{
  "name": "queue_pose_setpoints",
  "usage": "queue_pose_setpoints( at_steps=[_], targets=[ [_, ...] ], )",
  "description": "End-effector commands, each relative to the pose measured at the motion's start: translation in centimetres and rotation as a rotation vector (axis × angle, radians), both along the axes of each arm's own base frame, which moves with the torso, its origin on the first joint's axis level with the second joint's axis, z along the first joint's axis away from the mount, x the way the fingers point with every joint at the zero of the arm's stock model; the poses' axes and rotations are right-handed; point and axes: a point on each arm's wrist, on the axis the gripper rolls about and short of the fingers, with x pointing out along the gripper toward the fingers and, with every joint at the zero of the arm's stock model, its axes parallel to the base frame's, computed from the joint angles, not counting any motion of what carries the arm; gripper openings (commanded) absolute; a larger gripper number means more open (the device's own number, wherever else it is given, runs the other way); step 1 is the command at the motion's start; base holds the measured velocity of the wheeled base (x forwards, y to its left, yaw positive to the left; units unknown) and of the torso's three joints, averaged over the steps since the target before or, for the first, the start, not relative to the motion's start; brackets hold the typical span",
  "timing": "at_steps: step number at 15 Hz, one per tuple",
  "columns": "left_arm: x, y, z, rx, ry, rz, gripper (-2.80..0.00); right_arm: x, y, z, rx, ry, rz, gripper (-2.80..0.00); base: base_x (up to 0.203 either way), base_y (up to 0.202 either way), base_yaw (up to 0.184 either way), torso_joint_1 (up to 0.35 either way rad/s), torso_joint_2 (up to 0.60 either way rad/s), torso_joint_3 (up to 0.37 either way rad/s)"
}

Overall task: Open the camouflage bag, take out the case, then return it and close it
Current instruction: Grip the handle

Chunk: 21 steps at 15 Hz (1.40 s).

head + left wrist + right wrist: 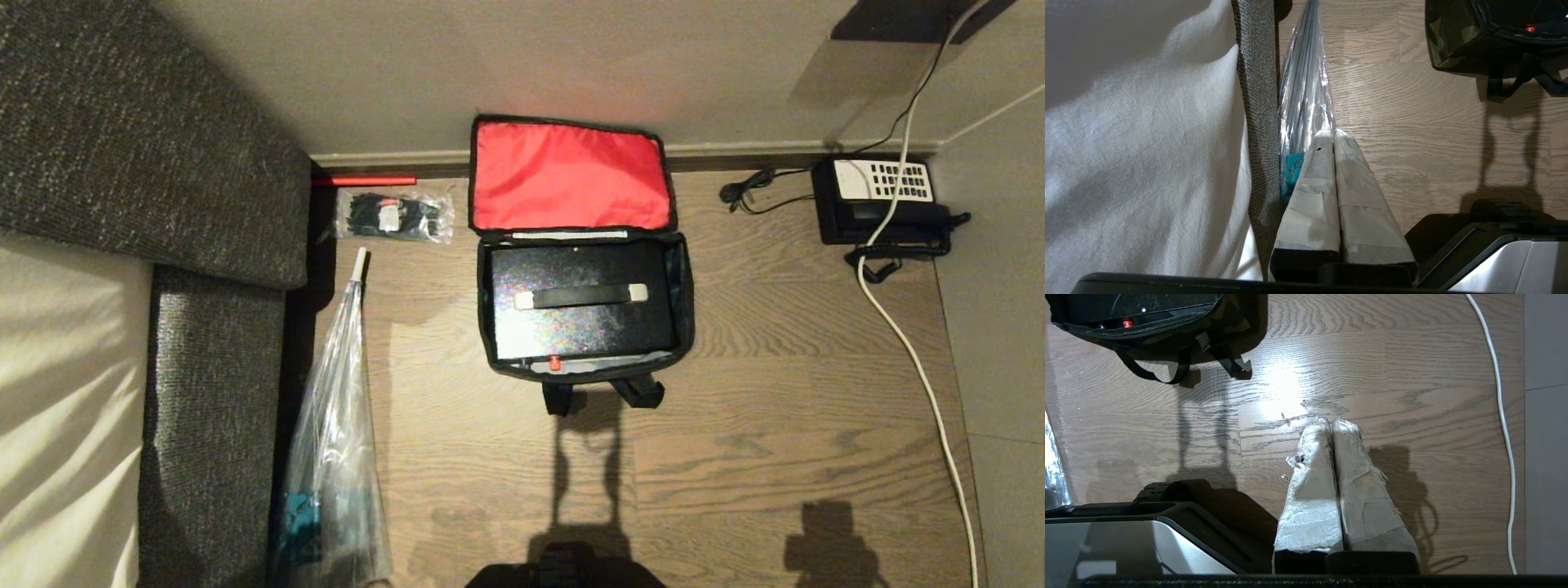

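The camouflage bag (684, 304) lies open on the wooden floor, its red-lined lid (569, 176) flipped back against the wall. Inside it sits the case (581, 327), black and speckled, with its black handle (581, 296) on pale mounts and a small red button (554, 363) at the near edge. A corner of the bag (1447, 36) shows in the left wrist view, and its straps (1180, 369) in the right wrist view. My left gripper (1329, 132) is shut and empty, parked near the sofa. My right gripper (1331, 421) is shut and empty over bare floor.
A grey sofa (147, 147) with a white sheet (57, 392) fills the left side. A clear plastic-wrapped umbrella (339, 425) lies beside it. A black telephone (882, 200) and a white cable (914, 351) lie at the right. A packet (393, 216) and a red stick (367, 180) lie by the wall.
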Motion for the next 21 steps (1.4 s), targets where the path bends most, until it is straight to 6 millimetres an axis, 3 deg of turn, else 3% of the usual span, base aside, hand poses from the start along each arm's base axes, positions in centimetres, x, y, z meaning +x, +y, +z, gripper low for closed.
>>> queue_pose_setpoints(
  at_steps=[1, 21],
  targets=[
    [0.0, 0.0, -0.05, -0.003, 0.0, 0.001, -2.8, -0.22, 0.0, -0.09, 0.001, -0.028, 0.0, -2.8, 0.0, 0.0, 0.0, 0.0, 0.0, 0.0],
    [0.0, 0.01, 0.0, -0.006, -0.005, 0.003, -2.8, -0.2, -0.03, -0.03, 0.013, -0.04, -0.013, -2.8, 0.0, 0.0, 0.0, 0.0, 0.0, 0.0]
  ],
)
